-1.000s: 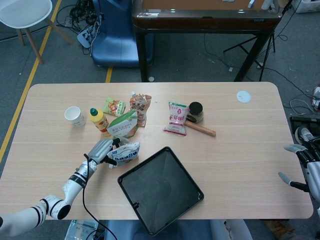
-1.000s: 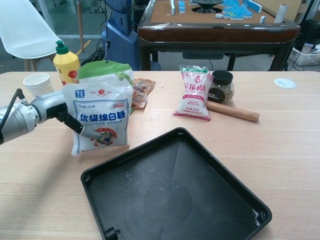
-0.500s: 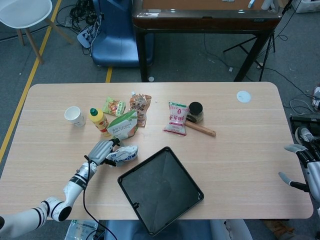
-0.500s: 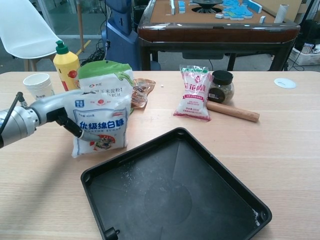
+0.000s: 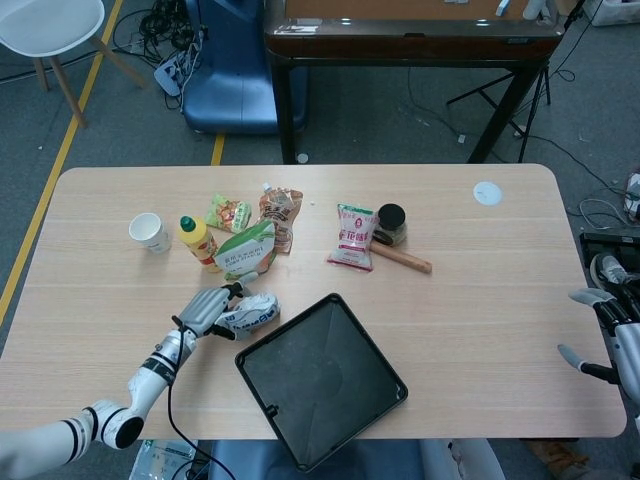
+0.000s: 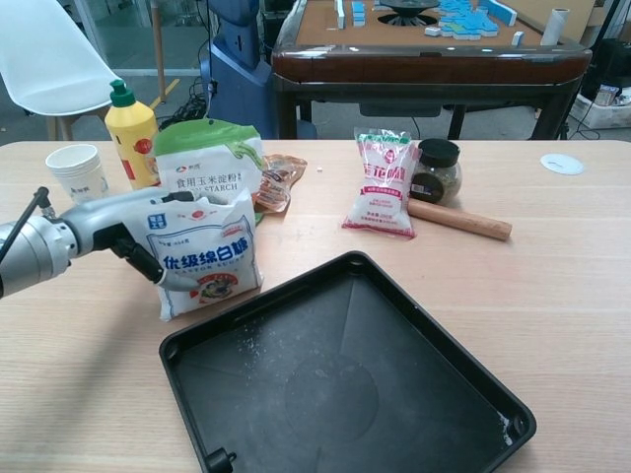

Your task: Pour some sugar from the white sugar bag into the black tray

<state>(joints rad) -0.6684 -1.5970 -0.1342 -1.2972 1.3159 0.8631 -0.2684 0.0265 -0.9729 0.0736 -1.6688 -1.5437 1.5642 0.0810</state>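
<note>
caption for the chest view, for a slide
Left hand grips the white sugar bag upright beside the black tray, with a few white grains already in the tray.

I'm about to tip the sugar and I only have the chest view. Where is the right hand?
Observer: In the head view, the right hand hangs over the table's right edge, fingers apart, holding nothing.
Operator: Is the sugar bag over the tray?
Observer: No. Seen from above, the sugar bag is just left of the tray's upper-left rim, not above it.
</note>
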